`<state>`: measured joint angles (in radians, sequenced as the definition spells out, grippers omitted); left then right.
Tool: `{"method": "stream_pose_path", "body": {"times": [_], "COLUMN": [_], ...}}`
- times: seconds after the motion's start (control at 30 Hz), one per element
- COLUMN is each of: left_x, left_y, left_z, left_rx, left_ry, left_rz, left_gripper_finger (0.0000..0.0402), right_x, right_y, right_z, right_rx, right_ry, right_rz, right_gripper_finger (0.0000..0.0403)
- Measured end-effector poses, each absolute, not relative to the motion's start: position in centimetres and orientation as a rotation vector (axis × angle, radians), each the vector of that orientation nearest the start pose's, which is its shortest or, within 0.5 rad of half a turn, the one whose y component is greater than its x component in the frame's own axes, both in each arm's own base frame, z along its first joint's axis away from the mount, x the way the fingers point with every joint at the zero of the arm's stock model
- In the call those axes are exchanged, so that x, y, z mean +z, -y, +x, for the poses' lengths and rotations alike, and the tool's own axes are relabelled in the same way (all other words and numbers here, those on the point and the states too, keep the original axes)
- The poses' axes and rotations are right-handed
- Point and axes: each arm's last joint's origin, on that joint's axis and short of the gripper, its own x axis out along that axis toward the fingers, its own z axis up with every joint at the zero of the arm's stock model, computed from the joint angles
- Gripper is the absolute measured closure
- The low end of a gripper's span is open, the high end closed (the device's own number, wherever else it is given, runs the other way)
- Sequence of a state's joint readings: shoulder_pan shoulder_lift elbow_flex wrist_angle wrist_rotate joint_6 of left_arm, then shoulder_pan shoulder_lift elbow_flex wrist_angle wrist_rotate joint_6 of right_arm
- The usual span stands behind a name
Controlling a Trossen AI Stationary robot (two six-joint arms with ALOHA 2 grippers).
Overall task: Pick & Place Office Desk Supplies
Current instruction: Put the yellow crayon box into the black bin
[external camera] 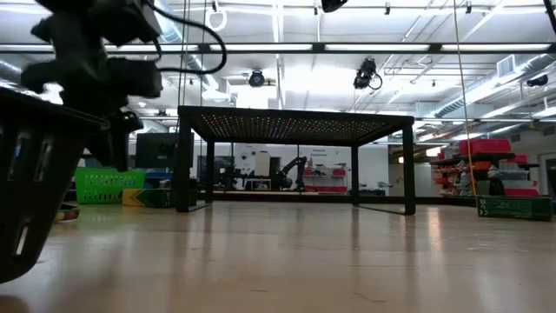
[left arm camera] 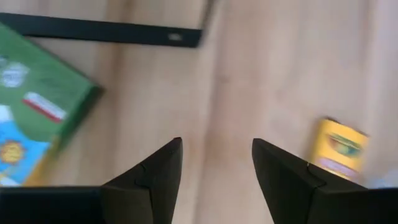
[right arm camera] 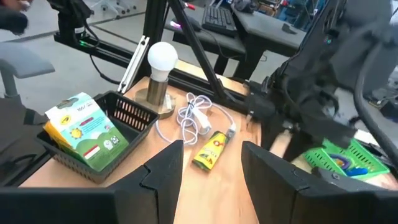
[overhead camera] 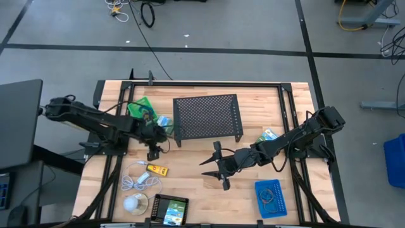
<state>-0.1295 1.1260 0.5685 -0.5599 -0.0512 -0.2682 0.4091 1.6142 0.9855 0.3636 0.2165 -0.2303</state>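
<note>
My left gripper [overhead camera: 154, 153] [left arm camera: 216, 146] hangs open over bare wood, fingers slanting down, nothing between them. The yellow block [overhead camera: 157, 169] [left arm camera: 338, 149] lies flat on the table just nearer than it. A green-blue packet [left arm camera: 37, 115] lies to one side. My right gripper [overhead camera: 212, 168] [right arm camera: 211, 146] stands open above the table's middle, pointing toward the left side, and touches nothing. Ahead of it lie the yellow block [right arm camera: 210, 151] and a black tray [right arm camera: 118, 124] holding a green-blue packet [right arm camera: 84, 130]. The green tray [overhead camera: 140, 107] and blue tray [overhead camera: 271, 197] hold coloured loops.
A black mesh stand [overhead camera: 207, 117] rises at the far middle. A white coiled cable [overhead camera: 140, 180] and a white ball-like bulb [overhead camera: 134, 202] sit near the left front. Another green-blue packet [overhead camera: 271, 134] lies at the right. Bare wood lies between the two grippers.
</note>
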Motion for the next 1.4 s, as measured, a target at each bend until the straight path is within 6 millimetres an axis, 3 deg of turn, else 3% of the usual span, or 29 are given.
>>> {"method": "stream_pose_path", "body": {"times": [0.3, 0.47, 0.7, 0.97, 1.27, 1.4], "left_x": [19.7, 19.7, 18.9, 15.4, 13.6, 13.4], "left_y": [6.0, 6.9, 5.7, 3.5, 1.6, 1.0], "left_z": [18.3, 18.0, 19.0, 21.3, 22.9, 23.1], "left_rx": [-0.103, -0.076, 0.189, 0.387, 0.401, 0.333], "left_ry": [-1.222, -1.207, -1.15, -1.26, -1.305, -1.32], "left_rz": [-0.127, -0.088, 0.058, 0.379, 0.47, 0.396], "left_gripper_finger": [0.0198, 0.0199, 0.02, 0.0194, 0.0177, 0.0178], "right_x": [24.3, 24.2, 24.0, 23.9, 23.6, 23.5], "right_y": [-13.7, -14.0, -14.0, -14.1, -14.8, -15.1], "right_z": [32.9, 32.8, 32.7, 32.6, 32.1, 31.9], "right_rx": [0.225, 0.228, 0.229, 0.226, 0.202, 0.212], "right_ry": [-0.271, -0.285, -0.305, -0.319, -0.346, -0.352], "right_rz": [-0.28, -0.254, -0.243, -0.25, -0.282, -0.287], "right_gripper_finger": [0.0229, 0.0229, 0.0229, 0.0229, 0.0229, 0.0229]}}
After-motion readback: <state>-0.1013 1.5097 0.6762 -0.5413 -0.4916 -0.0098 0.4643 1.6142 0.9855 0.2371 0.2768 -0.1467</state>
